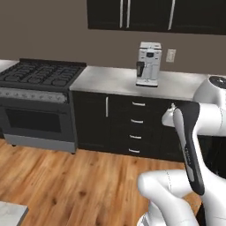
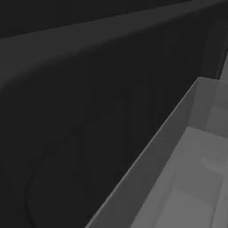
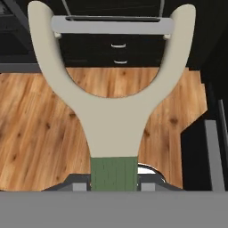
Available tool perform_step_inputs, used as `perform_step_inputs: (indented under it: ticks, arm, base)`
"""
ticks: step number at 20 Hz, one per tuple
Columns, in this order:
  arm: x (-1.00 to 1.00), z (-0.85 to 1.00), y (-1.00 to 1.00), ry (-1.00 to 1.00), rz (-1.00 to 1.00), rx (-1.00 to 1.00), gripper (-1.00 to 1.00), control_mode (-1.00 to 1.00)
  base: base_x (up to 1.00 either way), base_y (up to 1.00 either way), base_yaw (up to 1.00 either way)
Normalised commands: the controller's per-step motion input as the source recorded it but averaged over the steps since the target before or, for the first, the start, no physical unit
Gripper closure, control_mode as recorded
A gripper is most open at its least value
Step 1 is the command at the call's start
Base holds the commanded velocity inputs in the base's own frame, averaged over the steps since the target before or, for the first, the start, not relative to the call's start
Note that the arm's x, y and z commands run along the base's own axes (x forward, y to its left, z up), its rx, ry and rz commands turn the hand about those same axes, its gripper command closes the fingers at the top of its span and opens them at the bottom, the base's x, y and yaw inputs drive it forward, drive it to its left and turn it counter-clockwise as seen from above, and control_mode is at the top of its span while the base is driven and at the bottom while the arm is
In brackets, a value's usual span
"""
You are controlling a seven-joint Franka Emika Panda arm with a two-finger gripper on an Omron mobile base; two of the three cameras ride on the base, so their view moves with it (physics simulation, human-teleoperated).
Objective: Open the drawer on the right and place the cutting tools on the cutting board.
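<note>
My gripper (image 3: 114,187) is shut on the green handle of one cutting tool (image 3: 113,116), a Y-shaped peeler with a cream fork and a silver blade (image 3: 111,26) across its top. It hangs in the air above the wooden floor, blade end pointing toward dark cabinet drawers. In the right base view, an open box with grey inner walls (image 2: 178,147) lies close to the camera; it looks like the drawer, and what it holds is hidden. A dark edge of it may be the black block (image 3: 200,156) at the right of the hand view. The cutting board is out of view.
Across the floor stands a black stove (image 1: 39,75) at the left. A grey counter (image 1: 110,79) carries a white coffee machine (image 1: 148,64) above a stack of dark drawers (image 1: 137,128). Wooden floor (image 1: 66,181) lies between me and them.
</note>
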Motion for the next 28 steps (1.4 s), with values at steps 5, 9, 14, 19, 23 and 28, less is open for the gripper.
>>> perform_step_inputs:
  ticks: [5,9,14,19,23,28]
  arm:
    - [0.00,0.00,0.00,0.00,0.00,0.00,1.00,1.00]
    - [0.00,0.00,0.00,0.00,0.00,0.00,1.00,1.00]
    - [0.00,0.00,0.00,0.00,0.00,0.00,1.00,1.00]
    - [0.00,0.00,0.00,0.00,0.00,0.00,1.00,1.00]
    - [0.00,0.00,0.00,0.00,0.00,0.00,1.00,1.00]
    - [0.00,0.00,0.00,0.00,0.00,0.00,1.00,1.00]
  base:
    - [1.00,0.00,0.51]
    - [1.00,0.00,0.57]
    - [1.00,0.00,0.40]
    - [1.00,0.00,0.14]
    - [1.00,0.00,0.42]
    - [0.50,0.04,0.41]
